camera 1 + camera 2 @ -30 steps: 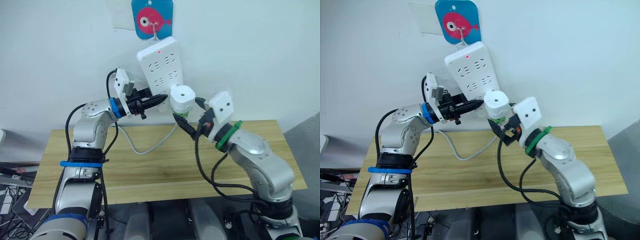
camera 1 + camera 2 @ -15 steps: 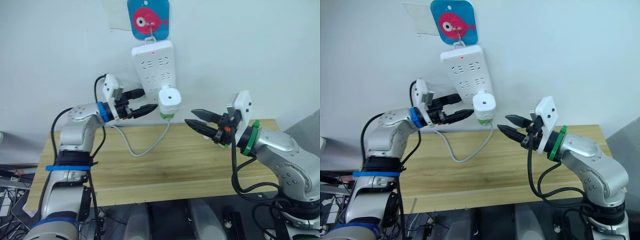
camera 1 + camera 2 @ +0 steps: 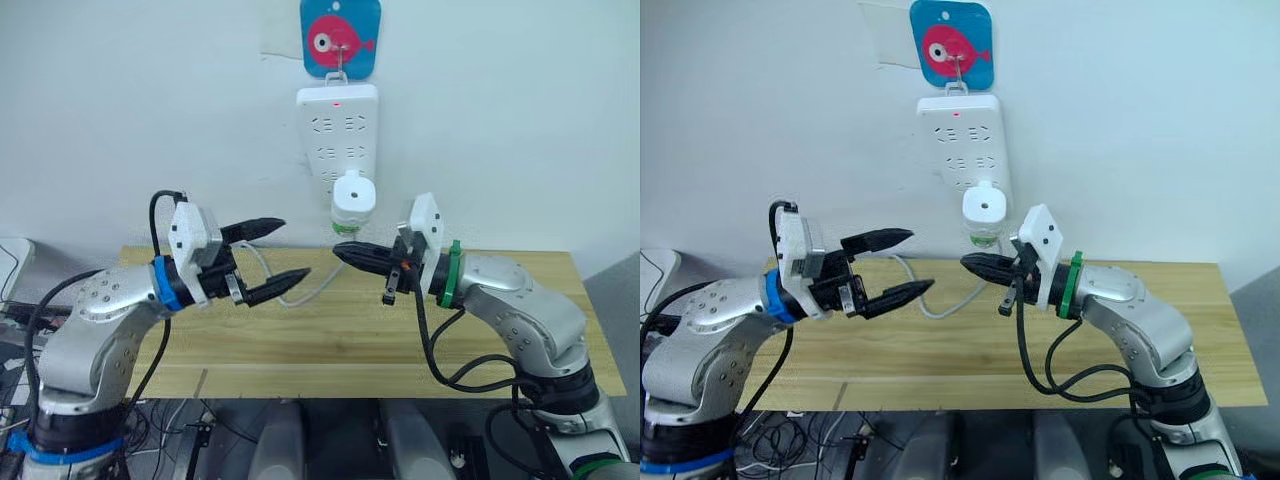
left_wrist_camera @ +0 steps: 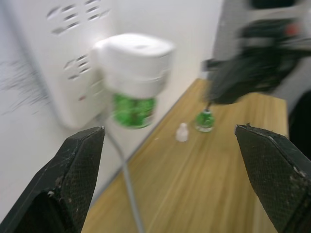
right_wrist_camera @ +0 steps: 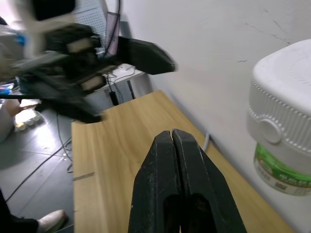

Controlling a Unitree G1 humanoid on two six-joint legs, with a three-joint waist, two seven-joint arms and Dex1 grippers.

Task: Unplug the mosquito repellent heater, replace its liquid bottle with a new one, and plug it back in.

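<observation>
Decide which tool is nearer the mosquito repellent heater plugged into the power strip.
Right. The right tool sits just below the heater; the left tool hangs farther off to its left.

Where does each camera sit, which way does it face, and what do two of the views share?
Head stereo views: look forward and down at the wall, the power strip, the heater and both arms.
Left wrist view: between the left gripper's open fingers toward the heater.
Right wrist view: along the shut right gripper toward the table.
Both wrist views share the heater and each other's gripper.
</observation>
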